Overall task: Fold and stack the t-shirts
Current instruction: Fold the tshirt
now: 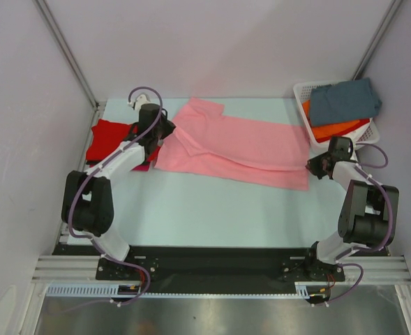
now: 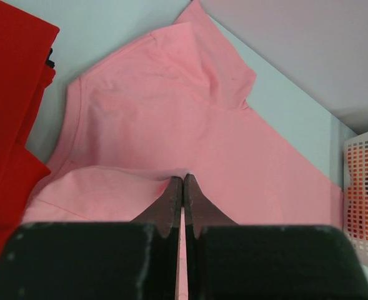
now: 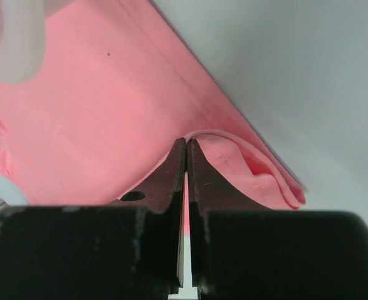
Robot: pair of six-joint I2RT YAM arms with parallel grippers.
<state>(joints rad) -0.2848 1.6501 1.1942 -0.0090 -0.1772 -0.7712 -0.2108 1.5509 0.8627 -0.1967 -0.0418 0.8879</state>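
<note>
A light pink t-shirt (image 1: 240, 143) lies spread across the back of the table, partly folded along its length. My left gripper (image 1: 165, 130) is shut on its left end; in the left wrist view the closed tips (image 2: 183, 181) pinch a fold of the pink cloth (image 2: 171, 100). My right gripper (image 1: 315, 167) is shut on the shirt's right near corner; in the right wrist view the tips (image 3: 186, 142) pinch the hem of the pink shirt (image 3: 96, 106). A folded red t-shirt (image 1: 111, 138) lies at the far left, over a magenta one (image 1: 141, 167). It also shows in the left wrist view (image 2: 12, 112).
A white slotted basket (image 1: 304, 94) stands at the back right, holding a slate grey-blue shirt (image 1: 345, 100) on an orange one (image 1: 338, 130). The basket's wall shows in the left wrist view (image 2: 363, 194). Grey walls enclose the table on three sides.
</note>
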